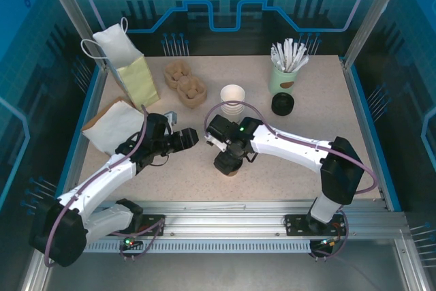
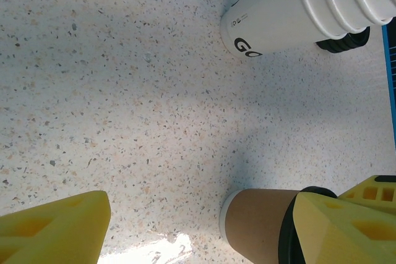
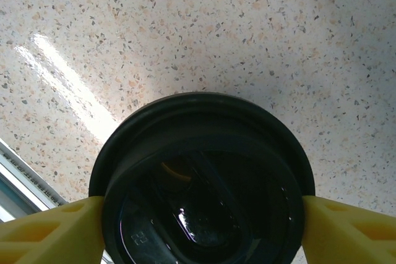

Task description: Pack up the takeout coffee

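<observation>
The takeout coffee [image 3: 204, 146], a brown paper cup under a round black lid, stands upright on the speckled table just in front of the middle. My right gripper [image 3: 201, 214] hangs straight over it, one yellow fingertip [image 3: 55, 230] at each side of the lid rim. From above, the right gripper [image 1: 230, 153] covers most of the cup [image 1: 227, 167]. My left gripper [image 1: 188, 138] points at the cup from the left, well above the table. In its wrist view the left gripper [image 2: 204, 233] is open with bare table between its fingers, and the brown cup wall [image 2: 257, 221] is just beyond its right finger.
A stack of lidless white cups [image 1: 232, 95] stands behind the coffee, also in the left wrist view as white cups [image 2: 297, 10]. A stack of black lids [image 1: 283, 104] and a green cup of white sticks [image 1: 285, 76] are at back right. A standing paper bag [image 1: 129, 66], a flat bag [image 1: 112, 124] and brown pulp pieces [image 1: 185, 81] are at back left.
</observation>
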Action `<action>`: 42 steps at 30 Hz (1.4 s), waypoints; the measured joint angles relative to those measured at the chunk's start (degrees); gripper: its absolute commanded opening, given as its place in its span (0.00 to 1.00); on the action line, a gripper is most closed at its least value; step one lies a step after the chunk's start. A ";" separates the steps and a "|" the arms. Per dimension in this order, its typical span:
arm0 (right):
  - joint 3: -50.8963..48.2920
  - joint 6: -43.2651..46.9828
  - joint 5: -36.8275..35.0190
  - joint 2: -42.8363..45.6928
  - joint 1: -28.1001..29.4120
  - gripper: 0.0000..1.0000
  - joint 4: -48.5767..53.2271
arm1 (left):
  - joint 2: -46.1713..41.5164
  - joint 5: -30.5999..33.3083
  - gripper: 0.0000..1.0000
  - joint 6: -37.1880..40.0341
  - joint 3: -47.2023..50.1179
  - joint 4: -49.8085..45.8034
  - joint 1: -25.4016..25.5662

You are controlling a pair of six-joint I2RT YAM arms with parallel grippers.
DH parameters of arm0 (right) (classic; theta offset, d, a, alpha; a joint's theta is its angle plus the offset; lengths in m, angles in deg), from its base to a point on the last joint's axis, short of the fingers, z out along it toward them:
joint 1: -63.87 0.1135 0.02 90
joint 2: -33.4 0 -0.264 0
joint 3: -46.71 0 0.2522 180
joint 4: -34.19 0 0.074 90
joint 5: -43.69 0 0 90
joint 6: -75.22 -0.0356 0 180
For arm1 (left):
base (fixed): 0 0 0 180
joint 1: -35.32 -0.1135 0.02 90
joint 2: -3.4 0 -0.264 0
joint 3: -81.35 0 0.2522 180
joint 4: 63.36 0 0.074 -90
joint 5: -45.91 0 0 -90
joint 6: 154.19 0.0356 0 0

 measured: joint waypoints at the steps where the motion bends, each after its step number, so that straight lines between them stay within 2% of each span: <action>1: 0.00 -0.02 -0.07 -0.02 0.00 0.77 0.04 | 0.00 0.00 0.79 0.00 0.02 0.00 0.00; 15: 0.33 -0.09 -0.72 0.00 -0.98 0.71 1.14 | 0.00 -0.39 0.79 0.00 0.07 0.00 0.00; 42: -2.14 -0.92 0.44 2.73 -10.97 0.67 1.36 | 0.46 -0.46 0.79 0.02 0.07 0.02 -0.02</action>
